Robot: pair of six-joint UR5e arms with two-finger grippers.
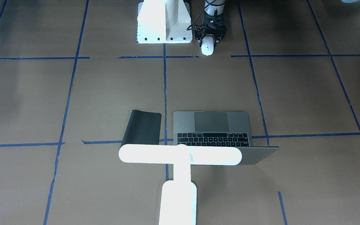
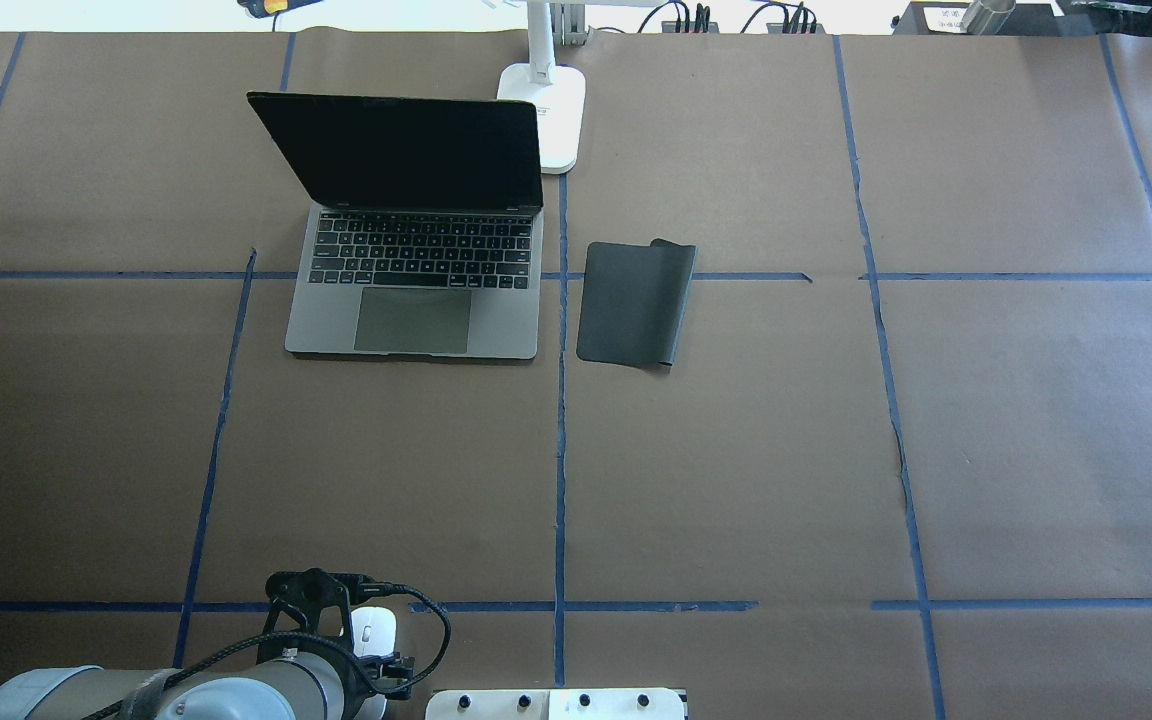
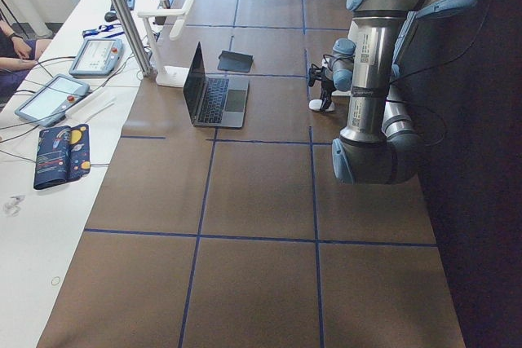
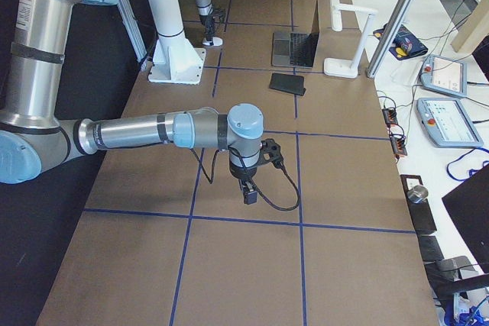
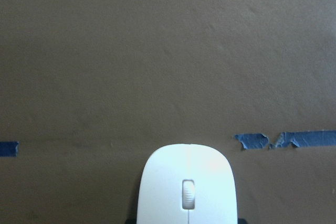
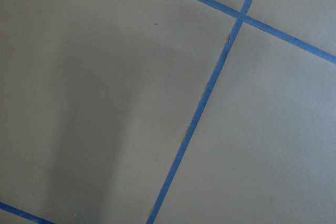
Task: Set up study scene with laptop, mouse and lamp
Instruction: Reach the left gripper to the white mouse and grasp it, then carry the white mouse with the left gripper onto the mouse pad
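The white mouse (image 1: 207,49) lies on the brown table close to the robot's base, next to the pedestal. My left gripper (image 1: 207,41) stands over it, fingers down either side of its rear half, shut on it. The left wrist view shows the mouse (image 5: 187,190) at the bottom edge. The grey laptop (image 2: 416,300) stands open at the far side, left of centre. The white lamp (image 1: 180,156) stands behind it, its base (image 2: 548,110) beside the screen. My right gripper (image 4: 248,188) hangs well above bare table, seen only from the side, so I cannot tell if it is open.
A flat black mat (image 2: 633,302) with one curled edge lies right of the laptop. The white flared pedestal (image 1: 162,22) stands beside the mouse. Blue tape lines cross the table. A side bench (image 4: 447,82) holds tablets and cables.
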